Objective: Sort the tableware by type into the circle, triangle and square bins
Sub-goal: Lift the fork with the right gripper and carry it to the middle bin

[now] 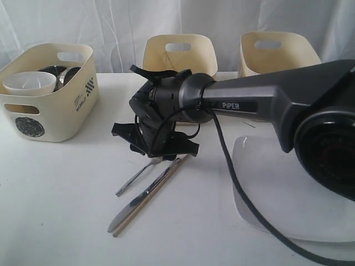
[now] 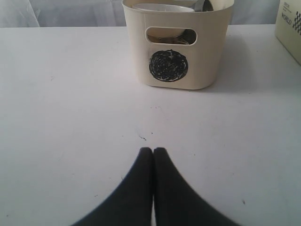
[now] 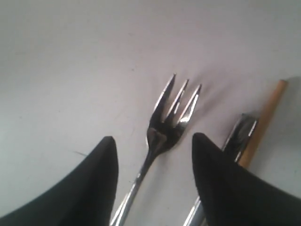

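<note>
The right gripper stands open above the table. The fork lies flat between its fingers, clear of both; the knife and a chopstick lie just beside. The left gripper is closed.

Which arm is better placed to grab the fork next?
Right. The right tool is open and straddles the fork, one finger on each side of its neck. The left tool is shut over bare table, facing the circle bin, with no cutlery in its view.
</note>
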`<state>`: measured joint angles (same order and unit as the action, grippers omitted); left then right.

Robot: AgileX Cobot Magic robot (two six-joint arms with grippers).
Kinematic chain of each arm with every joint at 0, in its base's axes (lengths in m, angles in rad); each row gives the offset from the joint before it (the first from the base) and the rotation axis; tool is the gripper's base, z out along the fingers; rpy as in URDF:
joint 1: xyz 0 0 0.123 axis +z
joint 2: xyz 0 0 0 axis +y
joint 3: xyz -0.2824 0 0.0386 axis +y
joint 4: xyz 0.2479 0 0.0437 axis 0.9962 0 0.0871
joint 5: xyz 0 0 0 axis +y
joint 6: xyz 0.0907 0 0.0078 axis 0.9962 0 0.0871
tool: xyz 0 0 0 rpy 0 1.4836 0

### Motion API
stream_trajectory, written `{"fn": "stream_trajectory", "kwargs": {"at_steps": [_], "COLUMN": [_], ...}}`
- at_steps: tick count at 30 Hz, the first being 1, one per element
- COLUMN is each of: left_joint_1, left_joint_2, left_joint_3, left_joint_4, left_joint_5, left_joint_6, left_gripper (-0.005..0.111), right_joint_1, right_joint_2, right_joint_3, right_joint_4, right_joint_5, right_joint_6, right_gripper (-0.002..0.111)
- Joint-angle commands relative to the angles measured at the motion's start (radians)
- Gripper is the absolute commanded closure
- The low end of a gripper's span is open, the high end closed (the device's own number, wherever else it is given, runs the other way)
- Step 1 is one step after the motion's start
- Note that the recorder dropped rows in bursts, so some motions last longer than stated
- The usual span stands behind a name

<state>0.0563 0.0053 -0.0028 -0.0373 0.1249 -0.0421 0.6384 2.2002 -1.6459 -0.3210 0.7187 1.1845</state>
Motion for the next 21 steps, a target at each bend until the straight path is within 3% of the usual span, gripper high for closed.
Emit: {"fn": "stream_trajectory", "kwargs": {"at_steps": [1, 21], "left_joint_1": [0.001, 0.001], "left_joint_2": [-0.005, -0.005], "left_joint_3": [0.003, 0.003], "left_joint_4": [-0.004, -0.004], "left_joint_5": [0.003, 0.003], "left_joint_6": [-0.006, -0.004], "left_gripper": [0.107, 0.107], "right_joint_1": [0.012, 0.043], "right_joint_2": [0.007, 0.07], "right_joint_3": [-0.008, -0.04], "right_joint_4": [0.008, 0.086], "right_joint_5": [0.064, 0.002], "right_joint_6": [0.004, 0.004], "right_gripper": [0.061, 0.061]}}
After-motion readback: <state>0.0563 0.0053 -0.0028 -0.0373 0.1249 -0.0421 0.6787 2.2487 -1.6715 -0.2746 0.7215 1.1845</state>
